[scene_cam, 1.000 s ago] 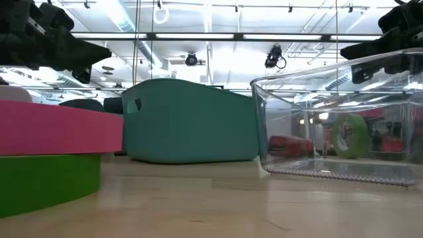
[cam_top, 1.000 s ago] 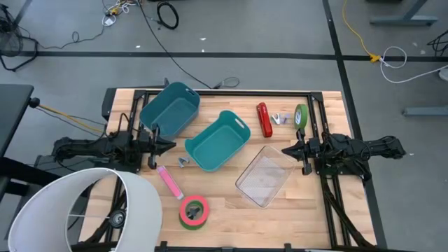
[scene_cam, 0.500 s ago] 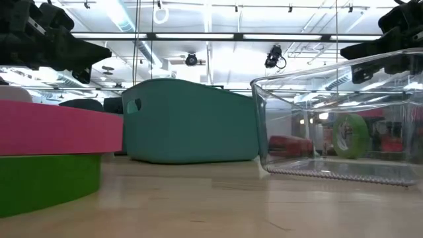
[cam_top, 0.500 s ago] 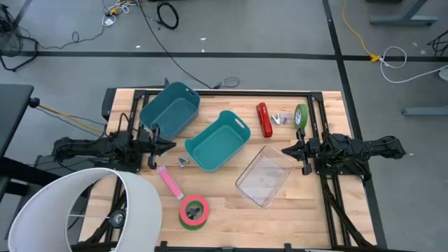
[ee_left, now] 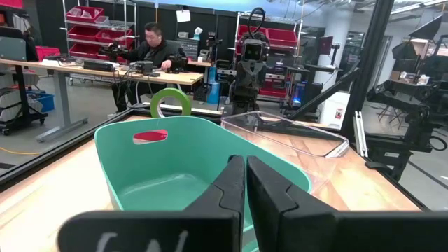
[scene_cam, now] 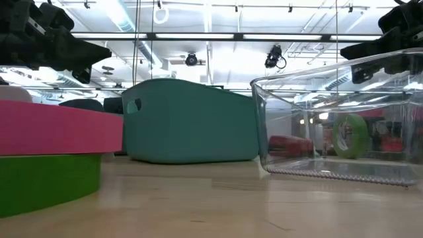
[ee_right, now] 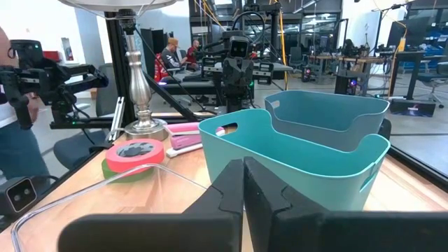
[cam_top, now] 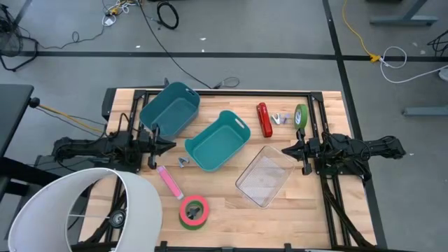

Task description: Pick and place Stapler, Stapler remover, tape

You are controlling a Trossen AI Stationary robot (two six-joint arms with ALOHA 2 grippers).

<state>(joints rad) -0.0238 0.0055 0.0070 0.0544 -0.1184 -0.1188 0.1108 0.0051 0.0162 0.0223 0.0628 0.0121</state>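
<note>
A red stapler [cam_top: 264, 120] lies at the far right of the table, with a small silver stapler remover [cam_top: 281, 118] beside it. A green tape roll [cam_top: 301, 117] stands on its edge next to them. A red-and-green tape roll [cam_top: 194, 211] lies flat near the front edge, and a pink stapler [cam_top: 169, 181] lies to its left. Another small silver piece [cam_top: 183, 162] lies by the nearer teal bin. My left gripper [cam_top: 171, 145] is shut and level at the table's left. My right gripper [cam_top: 285, 150] is shut and level at the right. Neither holds anything.
Two teal bins [cam_top: 170, 108] [cam_top: 218, 140] stand in the middle, and a clear plastic bin [cam_top: 264, 175] stands to their right. A white lampshade [cam_top: 77, 210] covers the near left corner. A person [ee_left: 154, 45] sits at a desk in the room beyond.
</note>
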